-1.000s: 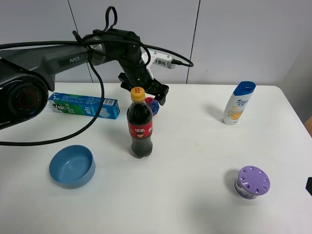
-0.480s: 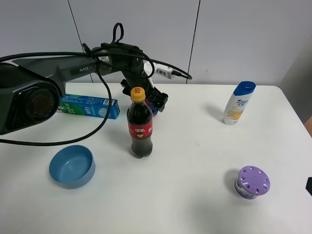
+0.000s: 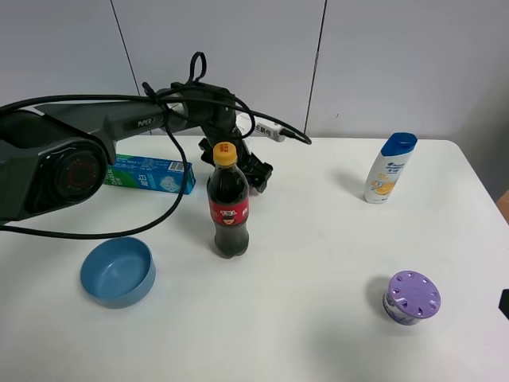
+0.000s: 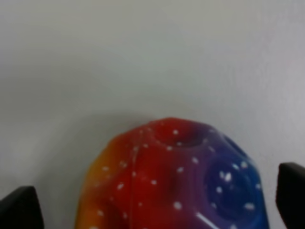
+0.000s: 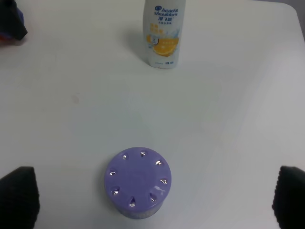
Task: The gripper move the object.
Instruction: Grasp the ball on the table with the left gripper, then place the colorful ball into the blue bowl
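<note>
Left gripper [image 3: 257, 173] has sunk around the ball [image 4: 176, 176]; jaws spread, clear of it.

matte black left arm [image 3: 119, 119], white lettering on the link [image 3: 145, 123], round joint housing with red ring [image 3: 70, 171], looped black cables [image 3: 181, 91], white block-like part [image 3: 268, 132], black jaws

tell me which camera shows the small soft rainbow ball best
Left wrist view: the small soft rainbow ball fills the frame, dimples and white specks clear, between the left gripper fingertips. Exterior high mostly hides it behind that gripper; right wrist shows at most a sliver.
</note>
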